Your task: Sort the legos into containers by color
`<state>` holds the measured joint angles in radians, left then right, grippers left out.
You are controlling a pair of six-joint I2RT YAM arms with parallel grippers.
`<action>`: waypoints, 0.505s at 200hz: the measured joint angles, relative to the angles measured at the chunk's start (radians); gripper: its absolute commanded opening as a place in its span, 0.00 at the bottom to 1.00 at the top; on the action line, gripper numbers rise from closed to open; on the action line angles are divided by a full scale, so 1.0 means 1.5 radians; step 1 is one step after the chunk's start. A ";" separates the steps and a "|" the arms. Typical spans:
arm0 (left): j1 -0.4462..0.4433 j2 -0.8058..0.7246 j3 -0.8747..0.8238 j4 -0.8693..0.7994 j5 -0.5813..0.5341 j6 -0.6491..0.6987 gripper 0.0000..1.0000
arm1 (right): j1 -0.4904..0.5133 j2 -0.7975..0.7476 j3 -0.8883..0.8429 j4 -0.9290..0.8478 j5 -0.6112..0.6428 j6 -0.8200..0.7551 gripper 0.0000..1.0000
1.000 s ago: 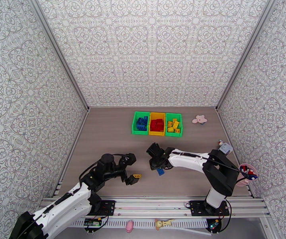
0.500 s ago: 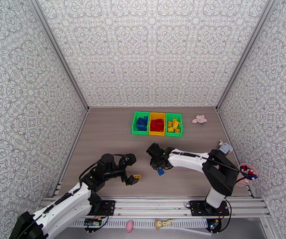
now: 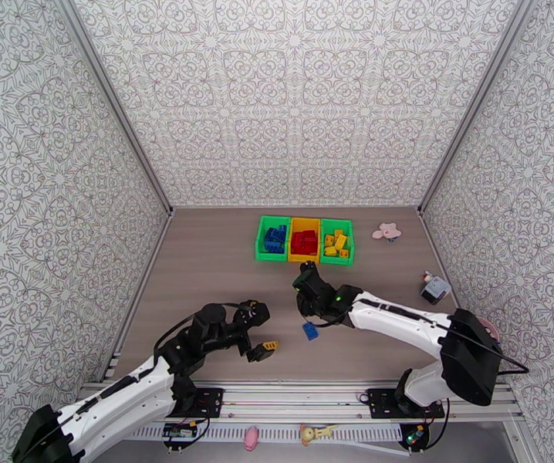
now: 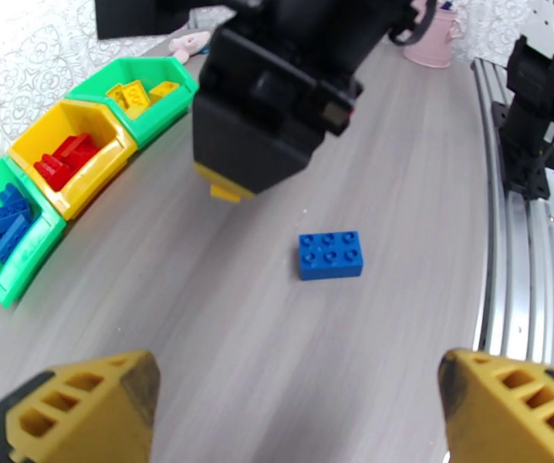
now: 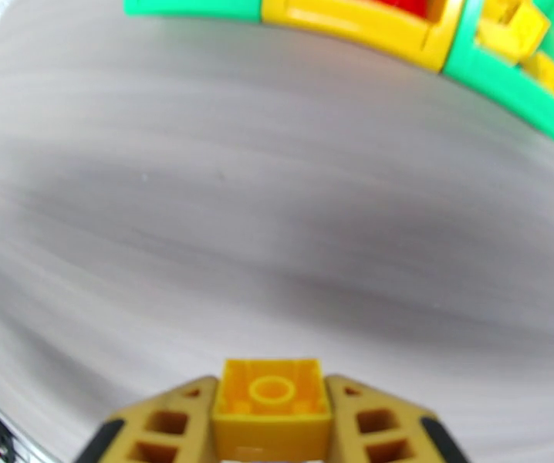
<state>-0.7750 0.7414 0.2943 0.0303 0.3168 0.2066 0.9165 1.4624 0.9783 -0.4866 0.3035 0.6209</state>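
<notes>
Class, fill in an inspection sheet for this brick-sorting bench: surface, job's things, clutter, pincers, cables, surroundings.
Surface: wood-grain table, with a loose blue brick lying towards the front.
Job's things: three joined bins at the far side. The left green bin holds blue bricks, the yellow bin red bricks, the right green bin yellow bricks.
Clutter: pink flower toy beside the bins; pink cup by the right edge.
Pincers: left pincer open and empty; right pincer shut on a yellow brick.
Cables: black cable looping on the left arm.
Surroundings: patterned walls; metal rail at the near edge.
</notes>
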 measured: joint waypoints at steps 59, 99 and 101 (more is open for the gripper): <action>-0.059 0.090 0.002 0.105 -0.109 -0.031 1.00 | -0.072 -0.046 -0.006 0.023 0.043 -0.056 0.09; -0.093 0.205 0.049 0.149 -0.128 -0.033 1.00 | -0.171 -0.054 -0.007 0.077 0.035 -0.110 0.00; -0.095 0.210 0.052 0.152 -0.128 -0.033 1.00 | -0.175 -0.054 -0.007 0.081 0.034 -0.113 0.00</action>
<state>-0.9173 1.0569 0.3721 0.2584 0.1246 0.1574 0.6533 1.3811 0.9684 -0.3649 0.3542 0.4515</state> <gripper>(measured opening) 0.996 0.322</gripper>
